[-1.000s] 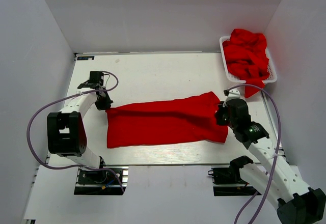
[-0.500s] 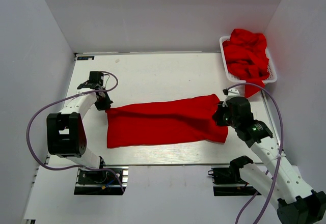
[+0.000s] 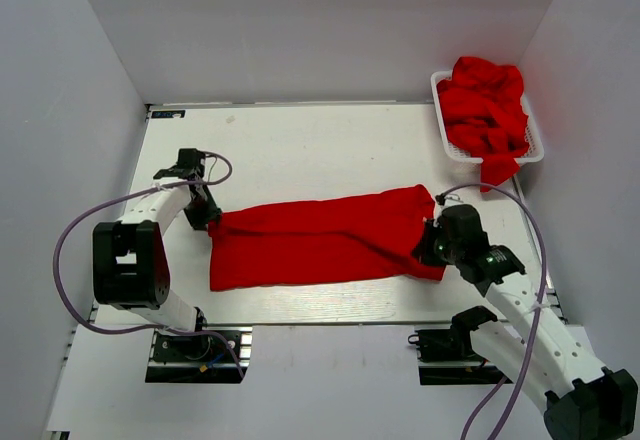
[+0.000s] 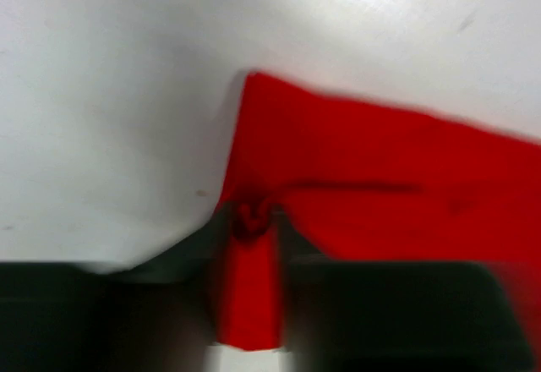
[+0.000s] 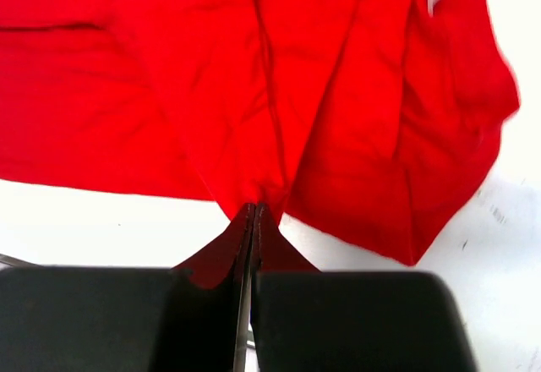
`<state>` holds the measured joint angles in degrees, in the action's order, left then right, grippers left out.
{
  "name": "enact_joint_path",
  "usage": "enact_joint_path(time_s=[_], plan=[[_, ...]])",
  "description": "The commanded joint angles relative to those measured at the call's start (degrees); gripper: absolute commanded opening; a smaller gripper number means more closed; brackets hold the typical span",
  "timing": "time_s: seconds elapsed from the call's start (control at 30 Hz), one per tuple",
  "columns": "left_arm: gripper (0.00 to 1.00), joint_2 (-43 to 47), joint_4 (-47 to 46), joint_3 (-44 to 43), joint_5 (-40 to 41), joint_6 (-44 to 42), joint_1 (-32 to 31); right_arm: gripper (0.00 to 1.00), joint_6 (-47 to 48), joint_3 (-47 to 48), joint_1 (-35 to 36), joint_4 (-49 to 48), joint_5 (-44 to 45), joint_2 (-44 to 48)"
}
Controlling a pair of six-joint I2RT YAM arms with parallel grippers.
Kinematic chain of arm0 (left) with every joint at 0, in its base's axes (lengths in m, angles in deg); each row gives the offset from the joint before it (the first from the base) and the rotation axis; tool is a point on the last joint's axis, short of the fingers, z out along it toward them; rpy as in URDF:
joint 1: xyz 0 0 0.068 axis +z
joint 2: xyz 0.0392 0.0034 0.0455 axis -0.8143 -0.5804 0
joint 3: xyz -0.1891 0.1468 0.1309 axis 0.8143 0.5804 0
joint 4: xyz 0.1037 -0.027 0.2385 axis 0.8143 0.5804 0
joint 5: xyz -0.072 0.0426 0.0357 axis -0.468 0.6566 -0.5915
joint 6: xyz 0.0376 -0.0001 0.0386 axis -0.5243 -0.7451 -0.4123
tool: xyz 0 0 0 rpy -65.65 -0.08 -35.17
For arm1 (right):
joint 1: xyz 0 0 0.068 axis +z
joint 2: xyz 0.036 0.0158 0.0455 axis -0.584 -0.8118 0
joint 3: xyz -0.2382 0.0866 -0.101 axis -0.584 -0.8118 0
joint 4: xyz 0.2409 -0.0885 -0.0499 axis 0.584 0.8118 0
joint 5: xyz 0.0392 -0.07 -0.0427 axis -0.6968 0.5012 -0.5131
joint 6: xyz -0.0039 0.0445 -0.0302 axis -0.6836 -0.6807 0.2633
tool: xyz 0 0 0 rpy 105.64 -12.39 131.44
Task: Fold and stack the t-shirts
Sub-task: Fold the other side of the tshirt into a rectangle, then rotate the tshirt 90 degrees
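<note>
One red t-shirt (image 3: pixel 320 240) lies folded into a long band across the table's middle. Its left far corner lies between the fingers of my left gripper (image 3: pixel 210 218). In the left wrist view that gripper (image 4: pixel 249 220) has its jaws parted, and a strip of the t-shirt (image 4: pixel 380 177) fills the gap. My right gripper (image 3: pixel 425 245) is at the band's right end. The right wrist view shows it (image 5: pixel 255 210) shut, pinching a pulled-up fold of the t-shirt (image 5: pixel 254 76).
A white mesh basket (image 3: pixel 449 153) at the far right holds a heap of more red t-shirts (image 3: pixel 485 105). One shirt hangs over its near rim (image 3: pixel 497 172). White walls enclose the table on the left, far and right sides.
My left gripper's jaws have parted and it has shifted slightly nearer. The right gripper has drawn a little nearer and lower, still holding the shirt's right end.
</note>
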<state>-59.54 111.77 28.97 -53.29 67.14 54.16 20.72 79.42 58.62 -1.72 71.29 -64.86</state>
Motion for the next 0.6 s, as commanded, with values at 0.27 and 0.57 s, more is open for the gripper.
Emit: enact_joint_path(time_s=[0.27, 0.57], plan=[[1.0, 6.19, 10.52, -5.02, 6.0, 3.05, 0.45, 0.9, -2.9, 0.92, -0.31, 4.66, -0.55, 1.41], [1.0, 5.41, 2.11, -7.43, -9.34, 1.82, -0.08, 0.9, -0.87, 5.23, -0.13, -6.3, -6.53, -5.96]])
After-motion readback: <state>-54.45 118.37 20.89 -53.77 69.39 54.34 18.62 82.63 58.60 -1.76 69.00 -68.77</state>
